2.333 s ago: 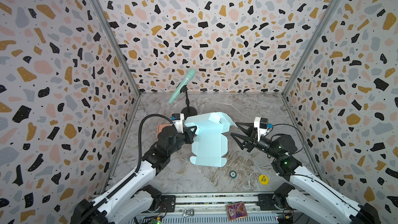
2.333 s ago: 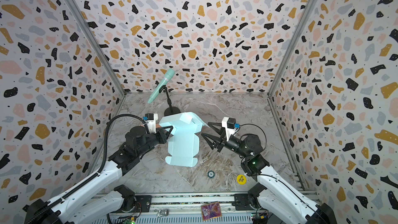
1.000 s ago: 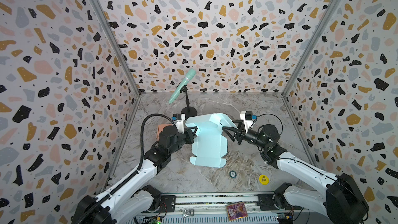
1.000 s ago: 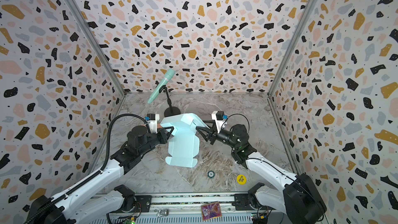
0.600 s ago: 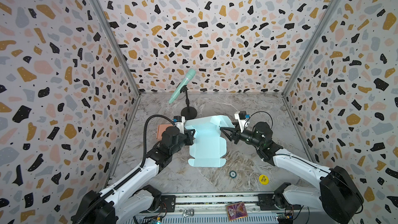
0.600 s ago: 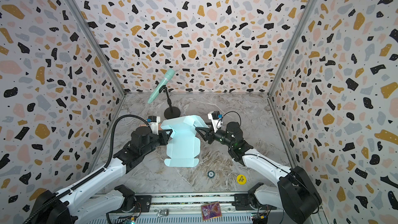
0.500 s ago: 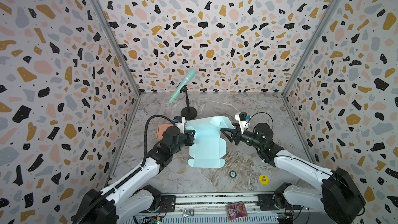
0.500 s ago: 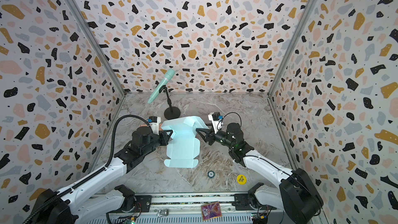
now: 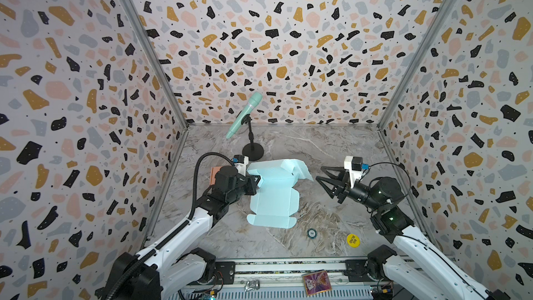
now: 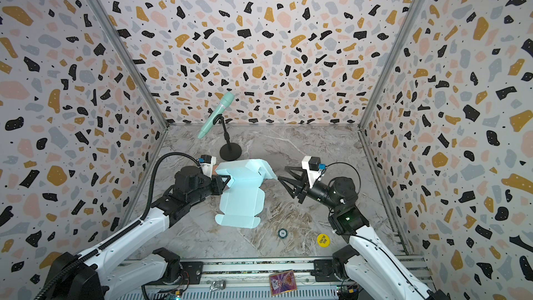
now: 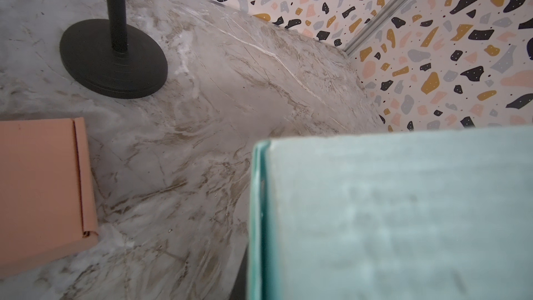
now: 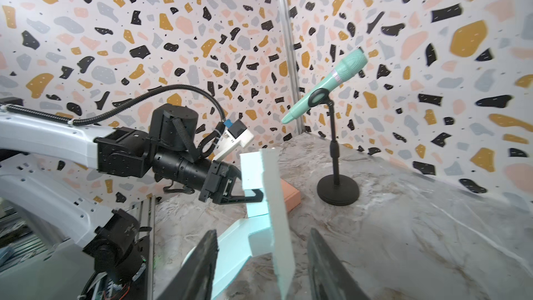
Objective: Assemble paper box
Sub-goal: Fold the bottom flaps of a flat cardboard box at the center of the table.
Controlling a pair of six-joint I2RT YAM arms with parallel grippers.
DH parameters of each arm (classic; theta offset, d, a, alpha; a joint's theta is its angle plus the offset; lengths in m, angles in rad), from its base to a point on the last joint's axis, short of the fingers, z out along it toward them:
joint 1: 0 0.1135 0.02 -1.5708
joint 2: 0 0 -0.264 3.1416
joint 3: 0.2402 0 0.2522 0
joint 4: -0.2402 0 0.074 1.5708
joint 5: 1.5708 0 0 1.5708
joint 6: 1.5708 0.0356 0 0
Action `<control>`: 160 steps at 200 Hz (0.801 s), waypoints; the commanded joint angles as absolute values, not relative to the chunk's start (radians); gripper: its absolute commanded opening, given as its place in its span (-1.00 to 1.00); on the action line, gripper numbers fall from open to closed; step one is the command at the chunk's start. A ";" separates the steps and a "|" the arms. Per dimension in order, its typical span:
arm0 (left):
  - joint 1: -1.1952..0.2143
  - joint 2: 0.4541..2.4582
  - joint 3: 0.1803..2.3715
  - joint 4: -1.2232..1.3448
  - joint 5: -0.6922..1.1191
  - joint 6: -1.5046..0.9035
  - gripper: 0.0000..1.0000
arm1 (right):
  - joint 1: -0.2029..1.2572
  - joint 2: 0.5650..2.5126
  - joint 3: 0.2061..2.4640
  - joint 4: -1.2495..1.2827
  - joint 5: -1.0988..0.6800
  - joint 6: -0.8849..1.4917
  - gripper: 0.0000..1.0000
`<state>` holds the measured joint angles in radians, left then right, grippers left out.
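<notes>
Both top views: box (image 9: 272, 197) lies long axis front-to-back (rear flaps raised), left tool (image 9: 257, 180) pinching it; right tool (image 9: 318, 174) apart, gaping.

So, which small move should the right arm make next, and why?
Probably ease the right end effector forward until its open fingers straddle the raised flap of the paper box, then close. The left end effector is shut on the box's opposite edge, and the right one stands just short of the flap, holding nothing.
</notes>
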<state>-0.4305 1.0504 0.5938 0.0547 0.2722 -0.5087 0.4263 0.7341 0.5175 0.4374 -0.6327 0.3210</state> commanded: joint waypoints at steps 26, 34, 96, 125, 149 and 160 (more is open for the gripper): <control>-0.424 1.071 0.634 0.050 0.399 -0.443 -0.95 | 0.456 0.803 0.544 0.352 -0.649 0.227 -0.03; -0.424 1.071 0.627 0.057 0.399 -0.445 -0.95 | 0.496 0.814 0.551 0.337 -0.619 0.191 -0.03; -0.424 1.090 0.597 0.085 0.398 -0.444 -0.94 | 0.631 0.902 0.573 0.351 -0.581 0.147 -0.16; -0.423 1.098 0.586 0.086 0.389 -0.439 -0.94 | 0.642 0.949 0.592 0.367 -0.586 0.147 -0.35; -0.424 1.110 0.579 0.078 0.374 -0.430 -0.94 | 0.662 0.965 0.603 0.382 -0.580 0.146 -0.44; -0.424 1.116 0.575 0.082 0.374 -0.430 -0.94 | 0.669 0.982 0.606 0.388 -0.580 0.147 -0.50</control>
